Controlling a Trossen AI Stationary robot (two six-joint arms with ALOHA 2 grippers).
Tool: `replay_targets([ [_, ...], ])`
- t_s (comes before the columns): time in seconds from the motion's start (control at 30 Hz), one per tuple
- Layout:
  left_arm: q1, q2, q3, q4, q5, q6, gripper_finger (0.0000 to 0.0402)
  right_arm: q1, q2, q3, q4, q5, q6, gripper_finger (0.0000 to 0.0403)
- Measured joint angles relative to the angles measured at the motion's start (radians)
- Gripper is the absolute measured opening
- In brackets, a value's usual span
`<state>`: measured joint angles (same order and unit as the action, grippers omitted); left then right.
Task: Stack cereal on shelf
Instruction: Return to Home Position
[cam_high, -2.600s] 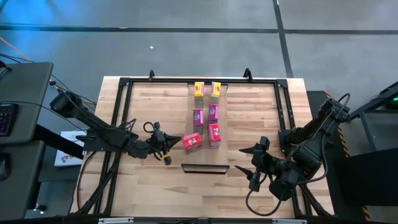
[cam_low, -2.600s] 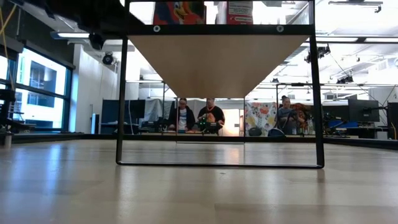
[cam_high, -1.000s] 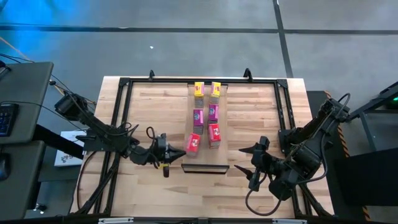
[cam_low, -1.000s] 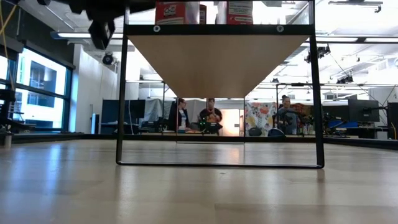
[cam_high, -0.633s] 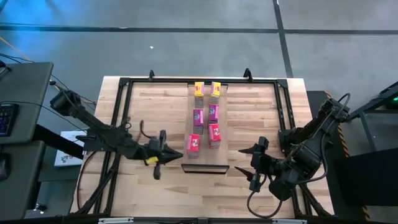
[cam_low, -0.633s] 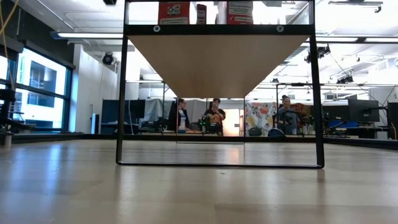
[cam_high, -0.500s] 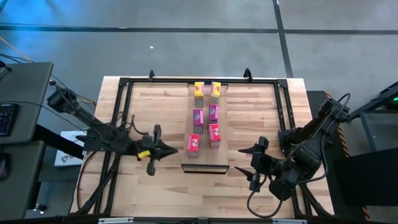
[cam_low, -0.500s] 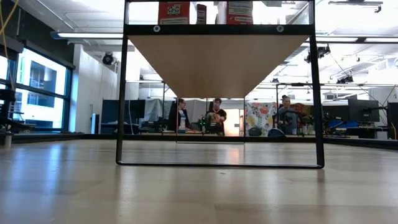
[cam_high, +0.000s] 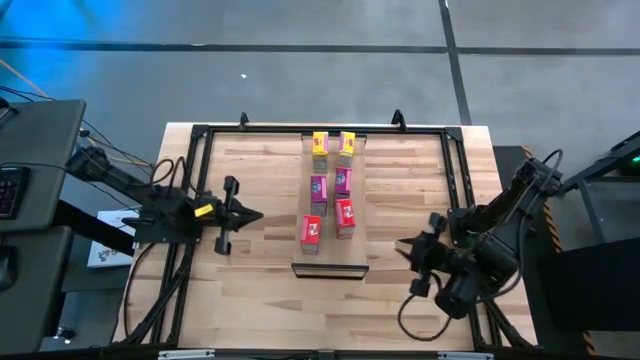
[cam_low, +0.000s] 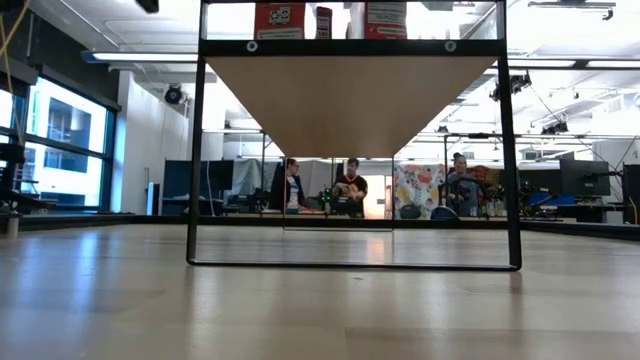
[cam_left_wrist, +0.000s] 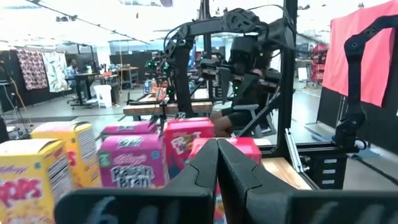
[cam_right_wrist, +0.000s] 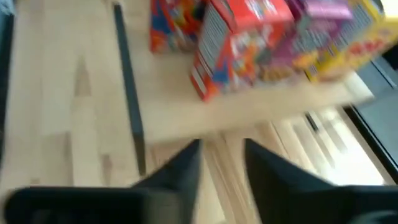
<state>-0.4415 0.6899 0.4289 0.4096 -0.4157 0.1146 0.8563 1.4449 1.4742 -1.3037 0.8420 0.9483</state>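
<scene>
- Where the pale butcher-block wooden tabletop (cam_high: 250, 295) fills the middle of the high view, a black metal frame (cam_high: 270, 129) of thin tubing runs round its edges.
- Down the table's centre runs the long rectangular light-wood shelf board (cam_high: 331, 253), its dark metal front edge at the near end. The low view shows it raised on black legs, well above the tabletop.
- To the left of the shelf, well apart from it, the dark two-finger left gripper (cam_high: 255, 214) hangs with its tip pointing at the boxes. In its wrist view the fingers (cam_left_wrist: 202, 168) are pressed together with nothing between them.
- Off the shelf's front right corner, also apart from it, is the dark two-finger right gripper (cam_high: 403, 250). Its fingers (cam_right_wrist: 186, 165) stand a narrow gap apart and hold nothing. From above that gap shows too.
- All six small cereal boxes stand upright on the shelf in three side-by-side pairs.
- At the far end are the two yellow cardboard cereal boxes (cam_high: 320, 143).
- In the middle stand the two pink-magenta cereal boxes (cam_high: 318, 187).
- Nearest the front edge are the two red cereal boxes (cam_high: 311, 230), the one on the right arm's side set slightly farther back.
- Beyond the table, what look like three seated people (cam_low: 293, 185) show in the room.
</scene>
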Motion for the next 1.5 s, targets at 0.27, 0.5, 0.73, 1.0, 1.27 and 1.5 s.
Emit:
replay_targets([
  [0.27,0.037,-0.150,-0.154,0.009,0.047,-0.008,0.0000,0.128,-0.026,-0.072,-0.118,0.121,0.258,0.0019],
  [0.5,0.037,-0.221,-0.219,0.038,0.121,-0.031,0.0000,0.110,-0.226,-0.475,0.321,0.165,0.187,0.0002],
  [0.73,0.037,-0.260,-0.221,0.049,0.151,-0.023,0.0000,-0.054,-0.536,-0.892,1.120,-0.063,-0.283,0.0000],
  [1.0,0.037,-0.270,-0.220,-0.006,0.156,-0.008,0.0000,-0.212,-0.691,-1.036,1.461,-0.245,-0.689,0.0000],
  [1.27,0.053,-0.303,-0.220,-0.141,0.172,-0.005,0.0000,-0.235,-0.701,-1.037,1.442,-0.250,-0.797,0.0000],
  [1.5,0.129,-0.390,-0.227,-0.197,0.259,0.003,0.0000,-0.235,-0.700,-1.037,1.391,-0.252,-0.747,0.0000],
])
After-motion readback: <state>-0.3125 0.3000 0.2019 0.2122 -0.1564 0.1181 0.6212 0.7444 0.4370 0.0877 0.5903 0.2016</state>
